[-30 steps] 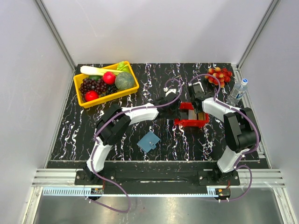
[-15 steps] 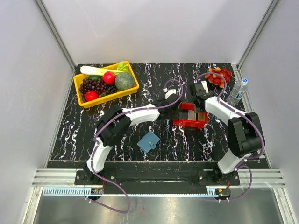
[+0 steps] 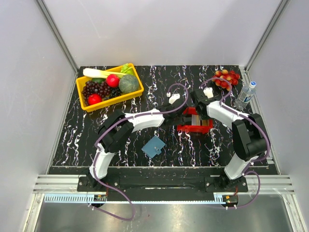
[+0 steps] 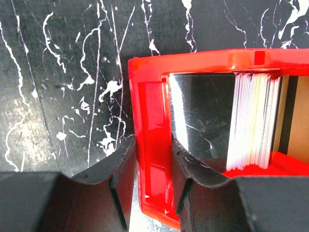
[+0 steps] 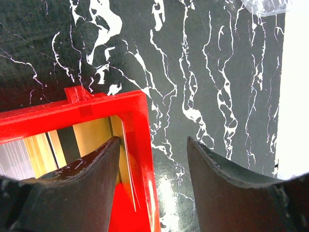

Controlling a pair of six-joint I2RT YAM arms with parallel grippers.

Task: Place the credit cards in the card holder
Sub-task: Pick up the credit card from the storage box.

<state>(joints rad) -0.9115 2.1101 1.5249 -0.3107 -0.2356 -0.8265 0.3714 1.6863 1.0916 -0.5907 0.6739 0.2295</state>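
The credit cards (image 4: pixel 253 121) stand on edge as a stack inside a small red tray (image 3: pixel 193 129); white, shiny dark (image 4: pixel 203 116) and tan-gold (image 5: pixel 91 133) ones show. My left gripper (image 4: pixel 153 186) is shut on the tray's left wall (image 4: pixel 149 145), one finger on each side of it. My right gripper (image 5: pixel 153 162) hangs open over the tray's far right corner (image 5: pixel 140 125). Its left finger is inside the tray against the tan card, and its right finger is well clear of the wall outside. The steel-blue card holder (image 3: pixel 154 146) lies alone on the table, nearer the arms' bases.
A yellow basket (image 3: pixel 136 92) of fruit and vegetables sits at the back left. A bunch of red fruit (image 3: pixel 227 78) and a small water bottle (image 3: pixel 246 93) stand at the back right, close to the right arm.
My right gripper is still over the tray's far right corner. The left gripper keeps its hold, and the tray has shifted slightly to the left.
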